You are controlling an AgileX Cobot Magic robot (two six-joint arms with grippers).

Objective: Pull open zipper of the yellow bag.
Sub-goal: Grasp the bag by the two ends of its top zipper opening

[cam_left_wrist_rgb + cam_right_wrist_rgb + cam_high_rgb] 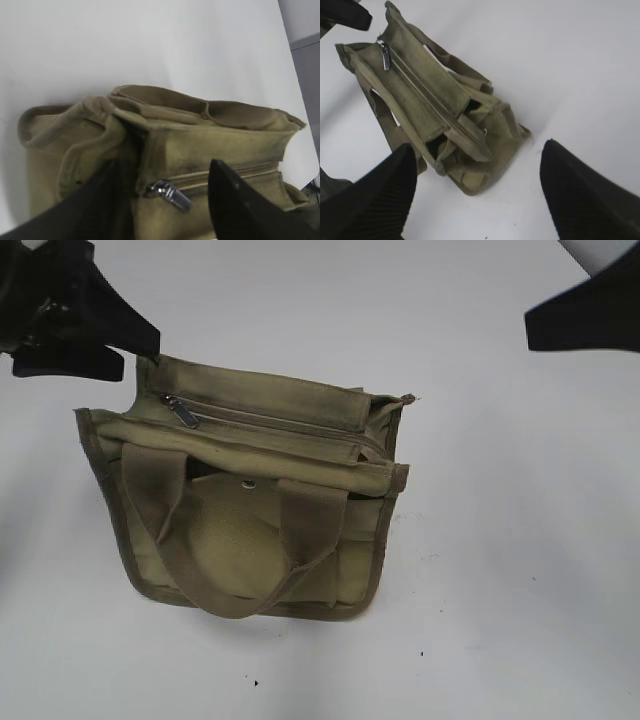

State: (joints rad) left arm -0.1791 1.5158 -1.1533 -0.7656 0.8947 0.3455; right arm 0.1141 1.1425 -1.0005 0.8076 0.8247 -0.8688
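Zipper (270, 425) with shiny metal tab crosses boxy canvas bag (250, 540).

Evenly, brightly lit from above; mild washout on the white table (500, 590). Soft shadow under the yellow bag (250, 500) toward the near edge. Blurred, dark left gripper (165, 200) fingers up close; slightly soft focus throughout, low resolution.
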